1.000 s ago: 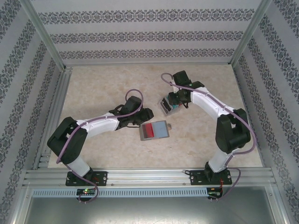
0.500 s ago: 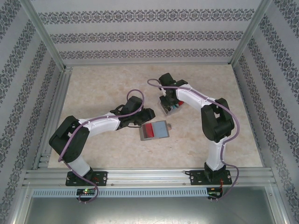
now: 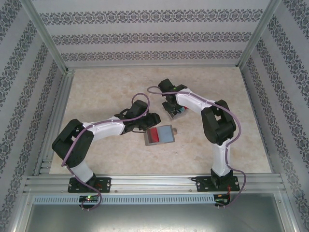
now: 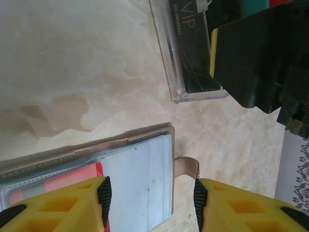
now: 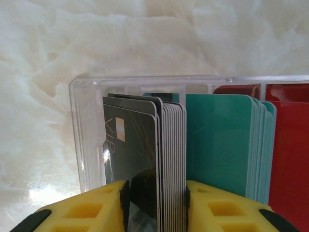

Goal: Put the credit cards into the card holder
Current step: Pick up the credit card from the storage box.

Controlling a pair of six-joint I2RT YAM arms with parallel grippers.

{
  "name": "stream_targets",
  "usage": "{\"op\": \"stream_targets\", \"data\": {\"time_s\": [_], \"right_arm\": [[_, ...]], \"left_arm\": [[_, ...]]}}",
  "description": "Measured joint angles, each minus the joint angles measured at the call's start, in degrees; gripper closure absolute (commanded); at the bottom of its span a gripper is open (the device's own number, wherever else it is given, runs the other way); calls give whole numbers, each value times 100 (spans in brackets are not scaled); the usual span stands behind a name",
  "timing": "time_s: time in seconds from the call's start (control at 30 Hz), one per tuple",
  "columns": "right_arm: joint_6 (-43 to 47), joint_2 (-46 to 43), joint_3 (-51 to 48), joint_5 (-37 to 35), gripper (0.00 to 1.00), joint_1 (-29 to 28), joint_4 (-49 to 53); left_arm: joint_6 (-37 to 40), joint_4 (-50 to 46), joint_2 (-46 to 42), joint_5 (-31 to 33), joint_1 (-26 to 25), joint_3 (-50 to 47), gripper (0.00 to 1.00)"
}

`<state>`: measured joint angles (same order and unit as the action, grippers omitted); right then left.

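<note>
Lying open and flat on the table (image 3: pixel 106 87), near its middle: card holder (image 3: pixel 163 135), grey, both panels face up. One red card (image 3: pixel 153 136) already sits in the darker panel; the lighter panel looks unfilled. Clasp tab (image 4: pixel 186 166) sticks out past the free edge.

Left hand (image 4: pixel 150 195): about half open, gripping nothing. One finger (image 4: pixel 58 208) hangs over the holder's inner face and the other lies beyond the tab, so the jaws straddle the free edge. Likely purpose: pinning the holder so it neither slides nor folds shut while a card goes in.

Clear tray (image 5: pixel 87 135): just beyond the holder, apart from it. It keeps the other credit cards upright on edge in three stacks: dark cards (image 5: pixel 140 145), teal cards (image 5: pixel 217 145), red cards (image 5: pixel 289 145). Upright storage leaves their edges free for a pinch.

Right hand (image 5: pixel 157 191): down at the tray, partly open, a finger on either side of the dark stack. The pads sit close against it; whether they clamp a card, or how many, cannot be told.

Judged step: drawing a dark card. Task looks early, with most cards not yet moved.
</note>
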<state>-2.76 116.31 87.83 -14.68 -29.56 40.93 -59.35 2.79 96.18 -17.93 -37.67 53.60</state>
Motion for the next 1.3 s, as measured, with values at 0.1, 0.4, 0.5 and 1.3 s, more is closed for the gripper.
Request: {"op": "stream_targets", "data": {"time_s": [0.1, 0.4, 0.5, 1.3], "right_arm": [[0, 0, 0, -199, 66, -50, -4], [2, -20, -13, -634, 65, -59, -87], [2, -55, -22, -697, 66, -59, -101], [22, -223, -122, -656, 86, -57, -212]], "left_arm": [[-4, 4, 0, -7, 0, 0, 49], [-28, 20, 7, -20, 0, 0, 49], [-28, 28, 48, -44, 0, 0, 49], [-70, 31, 85, -116, 0, 0, 49]]}}
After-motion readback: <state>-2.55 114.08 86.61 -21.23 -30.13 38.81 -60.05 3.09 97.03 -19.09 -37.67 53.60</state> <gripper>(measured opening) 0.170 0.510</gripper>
